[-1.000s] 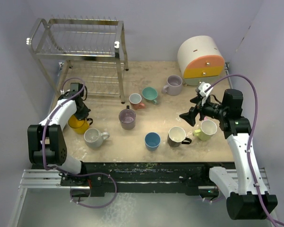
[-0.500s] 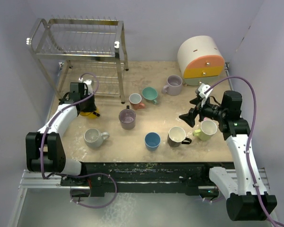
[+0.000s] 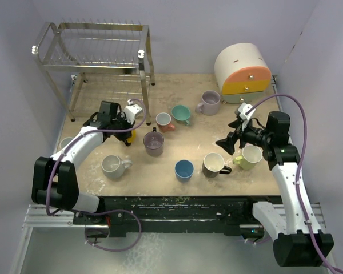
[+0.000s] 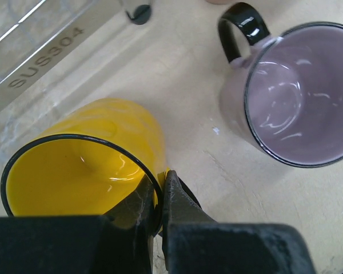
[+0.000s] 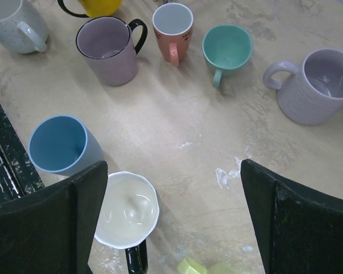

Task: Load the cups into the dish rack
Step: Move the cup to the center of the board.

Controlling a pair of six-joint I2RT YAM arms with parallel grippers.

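The left pincer (image 4: 160, 185) is closed on the rim of the yellow mug (image 4: 83, 165), with one finger inside the lip and one outside. In the wrist view the mug is tilted with its mouth toward the camera. I cannot tell whether it touches the desk (image 3: 194, 142).

Seen from above, the yellow mug is left of centre, just below the front right leg of the rack (image 3: 97, 57) and outside it. The rack stands in the upper left of the frame. The purple mug (image 3: 154, 142), which has a black handle, stands upright just right of the yellow one and apart from it.

The right pincer (image 3: 228, 141) hangs wide open right of centre, gripping nothing. In its wrist view the blue mug (image 5: 60, 145) and the dark mug (image 5: 128, 211) with a cream inside lie by the finger at lower left.

The other mugs all stand on the desk:
- The grey mug (image 3: 114, 165) is at lower left.
- The salmon mug (image 3: 163, 120) and the teal mug (image 3: 181, 114) are side by side above centre.
- The lavender mug (image 3: 208, 103) is further toward the upper right.
- The green mug (image 3: 250, 156) is at right, close beside the right wrist.

The drawer box (image 3: 243, 71) sits in the upper right corner of the desk.
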